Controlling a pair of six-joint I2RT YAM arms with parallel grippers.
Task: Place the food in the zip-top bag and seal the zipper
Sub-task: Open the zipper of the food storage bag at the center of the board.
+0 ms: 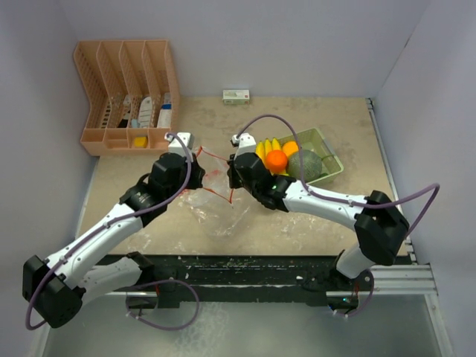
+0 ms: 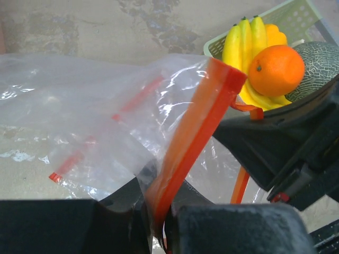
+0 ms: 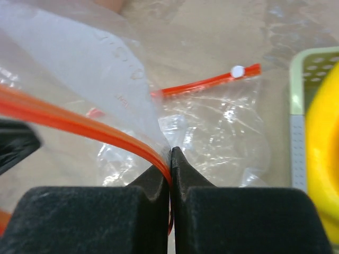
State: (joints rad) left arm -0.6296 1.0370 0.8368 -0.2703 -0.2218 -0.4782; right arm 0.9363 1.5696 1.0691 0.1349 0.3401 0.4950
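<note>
Bag pinched at both ends, nothing inside yet.
The food (image 1: 276,159) sits in the tray (image 1: 333,158) by the table's (image 1: 312,223) right edge. The bag (image 2: 79,106) hangs mid-table, empty and unsealed, with the left gripper (image 2: 159,211) and right gripper (image 3: 170,159) each clamped on its zipper. Filling and sealing remain. Beige top, white walls.

Clear bag (image 2: 100,100), red zipper (image 2: 193,140) raised, food (image 1: 277,160) in tray (image 2: 296,15)

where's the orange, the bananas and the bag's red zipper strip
orange (image 2: 275,69): left wrist view, middle of its round face
bananas (image 2: 242,45): left wrist view, upper part of the bunch
zipper strip (image 2: 196,127): left wrist view, halfway along the raised red band
</note>
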